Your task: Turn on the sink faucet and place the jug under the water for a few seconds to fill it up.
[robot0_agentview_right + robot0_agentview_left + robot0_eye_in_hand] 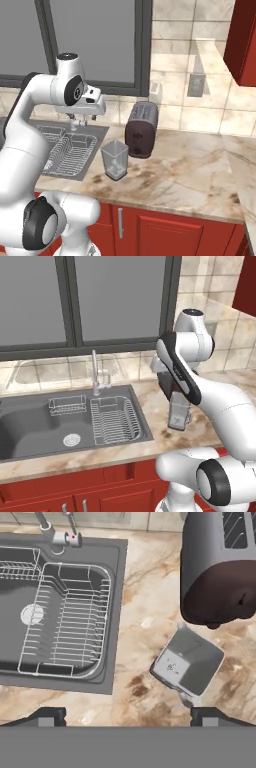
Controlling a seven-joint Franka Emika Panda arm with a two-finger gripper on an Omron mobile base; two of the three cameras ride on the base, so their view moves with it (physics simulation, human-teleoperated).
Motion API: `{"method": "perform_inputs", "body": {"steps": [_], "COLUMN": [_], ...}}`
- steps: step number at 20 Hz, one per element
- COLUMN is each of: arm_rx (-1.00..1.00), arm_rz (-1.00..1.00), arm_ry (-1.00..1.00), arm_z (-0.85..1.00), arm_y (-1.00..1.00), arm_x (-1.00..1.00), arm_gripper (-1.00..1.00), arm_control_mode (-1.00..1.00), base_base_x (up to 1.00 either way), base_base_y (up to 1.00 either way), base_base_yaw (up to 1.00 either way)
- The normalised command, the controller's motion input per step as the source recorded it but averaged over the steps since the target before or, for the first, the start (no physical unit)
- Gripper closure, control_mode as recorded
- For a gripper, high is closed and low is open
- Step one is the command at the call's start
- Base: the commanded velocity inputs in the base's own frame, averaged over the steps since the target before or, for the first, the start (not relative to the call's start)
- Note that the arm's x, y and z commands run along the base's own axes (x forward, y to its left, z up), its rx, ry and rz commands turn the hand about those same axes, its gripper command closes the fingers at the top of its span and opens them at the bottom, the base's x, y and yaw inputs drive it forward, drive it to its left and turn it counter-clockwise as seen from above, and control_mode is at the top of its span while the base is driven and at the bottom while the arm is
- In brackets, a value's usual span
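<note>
The gripper [127, 716] hangs wide open above the counter [190, 175], holding nothing. The jug [115, 159] stands upright on the counter, just in front of the toaster [141, 129] and beside the sink [30, 421].

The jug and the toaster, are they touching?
Apart. The hand view shows bare counter between the jug and the toaster.
</note>
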Motion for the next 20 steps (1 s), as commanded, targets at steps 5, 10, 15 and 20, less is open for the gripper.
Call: {"method": "perform_inputs", "body": {"steps": [5, 10, 15, 20], "arm_rx": [0.00, 0.00, 0.00, 0.00], "arm_rz": [0.00, 0.00, 0.00, 0.00], "arm_ry": [0.00, 0.00, 0.00, 0.00], "arm_z": [0.00, 0.00, 0.00, 0.00], "arm_y": [0.00, 0.00, 0.00, 0.00], "arm_x": [0.00, 0.00, 0.00, 0.00], "arm_gripper": [-1.00, -1.00, -1.00, -1.00], "arm_control_mode": [1.00, 1.00, 1.00, 1.00], "base_base_x": [0.00, 0.00, 0.00, 0.00], "base_base_y": [0.41, 0.37, 0.39, 0.33], "base_base_yaw": [0.00, 0.00, 0.00, 0.00]}}
